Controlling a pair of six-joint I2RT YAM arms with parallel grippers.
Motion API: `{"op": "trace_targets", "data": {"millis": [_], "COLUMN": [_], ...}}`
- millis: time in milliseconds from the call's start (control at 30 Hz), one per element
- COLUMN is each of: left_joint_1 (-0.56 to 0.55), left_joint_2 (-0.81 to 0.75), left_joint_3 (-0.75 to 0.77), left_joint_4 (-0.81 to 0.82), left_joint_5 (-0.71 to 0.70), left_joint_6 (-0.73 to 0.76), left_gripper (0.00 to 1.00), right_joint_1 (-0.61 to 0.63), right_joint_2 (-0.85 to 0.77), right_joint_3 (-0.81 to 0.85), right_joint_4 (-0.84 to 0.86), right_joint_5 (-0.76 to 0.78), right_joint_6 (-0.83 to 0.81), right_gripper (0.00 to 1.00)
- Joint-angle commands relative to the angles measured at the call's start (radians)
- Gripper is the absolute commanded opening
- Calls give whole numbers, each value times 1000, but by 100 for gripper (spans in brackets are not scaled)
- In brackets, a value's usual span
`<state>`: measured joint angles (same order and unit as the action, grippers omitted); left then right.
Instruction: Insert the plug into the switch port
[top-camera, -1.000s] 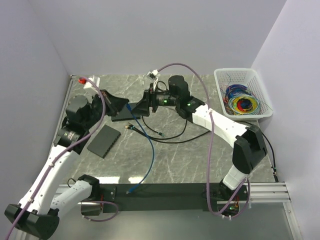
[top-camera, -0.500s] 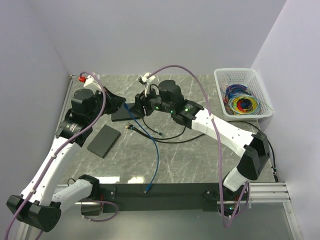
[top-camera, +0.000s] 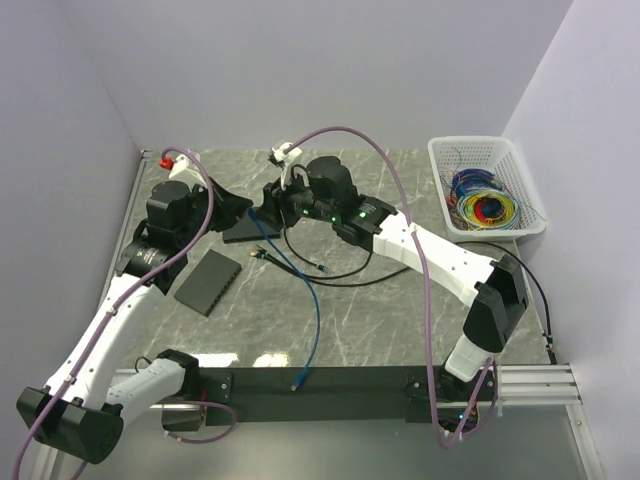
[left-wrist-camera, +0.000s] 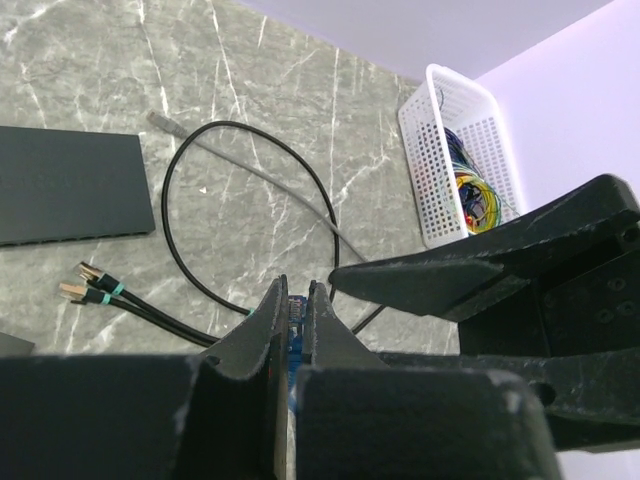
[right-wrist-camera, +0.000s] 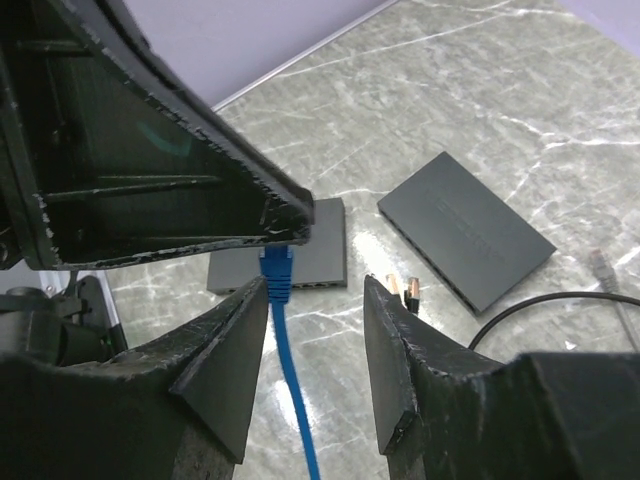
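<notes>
Left pincer (left-wrist-camera: 297, 290) is clenched on the plug (right-wrist-camera: 278, 268) at the end of the blue cable (right-wrist-camera: 296, 390). In its own wrist view, a bit of blue shows between the two squeezed fingers. Right pincer (right-wrist-camera: 315, 290) is released. Its fingers stand wide apart, one on each side of the cable, and they do not hold it.

The plug is up off the bench (top-camera: 400, 320), near the far left corner. Its tip is hidden under the left pincer's finger. In the right wrist view a dark switch (right-wrist-camera: 325, 245) lies flat behind the plug. The plug does not touch it. A second switch (right-wrist-camera: 465, 230) lies a little way off, with two gold-tipped plugs (right-wrist-camera: 400, 288) between them. Both switches are on the left side of the bench. I cannot tell which one is meant, and I cannot see the ports well.

So the picking up looks done. The plug is high above the switches, and I do not think it is pushed in yet. It must be lined up with a port and pressed in.

The rest of the blue cable runs across the bench to the near edge. A white basket (top-camera: 465, 139) of wires sits at the far right corner.
</notes>
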<state>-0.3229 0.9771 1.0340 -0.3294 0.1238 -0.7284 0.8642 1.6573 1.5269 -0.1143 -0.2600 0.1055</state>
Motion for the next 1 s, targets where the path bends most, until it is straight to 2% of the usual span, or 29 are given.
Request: {"op": "trace_targets", "data": {"millis": [0, 233, 400, 500, 533, 633, 667, 733, 800, 867, 967], "left_joint_1": [4, 7, 8, 10, 10, 15, 16, 28, 45, 99, 212], "left_joint_2": [-14, -18, -25, -34, -34, -34, -31, -28, -11, 12, 40], "left_joint_3": [4, 5, -3, -14, -15, -18, -20, -25, -22, -15, -58], "left_joint_4": [64, 84, 82, 85, 86, 81, 78, 67, 52, -8, -27], "left_joint_5": [27, 43, 46, 48, 50, 50, 50, 56, 71, 86, 160], "left_joint_6": [-28, -39, -43, -46, -48, -48, -45, -36, 1, 36, 61], "left_gripper": [1, 1, 0, 1, 1, 0, 2, 10, 26, 41, 50], "right_joint_1": [15, 22, 25, 27, 25, 27, 29, 27, 29, 29, 32], "right_joint_2": [-4, 22, 30, 35, 35, 33, 33, 27, 25, 35, 68], "right_joint_3": [49, 56, 58, 64, 64, 58, 55, 44, 38, 33, 35], "right_joint_4": [15, 8, 13, 10, 10, 10, 11, 10, -5, -31, -68], "right_joint_5": [-24, -45, -36, -31, -31, -30, -27, -16, -7, -10, -25], "right_joint_6": [-12, 5, 11, 10, 8, 7, 5, 2, -7, -12, -4], "right_gripper": [50, 46, 36, 25, 17, 5, 0, 0, 0, 0, 0]}}
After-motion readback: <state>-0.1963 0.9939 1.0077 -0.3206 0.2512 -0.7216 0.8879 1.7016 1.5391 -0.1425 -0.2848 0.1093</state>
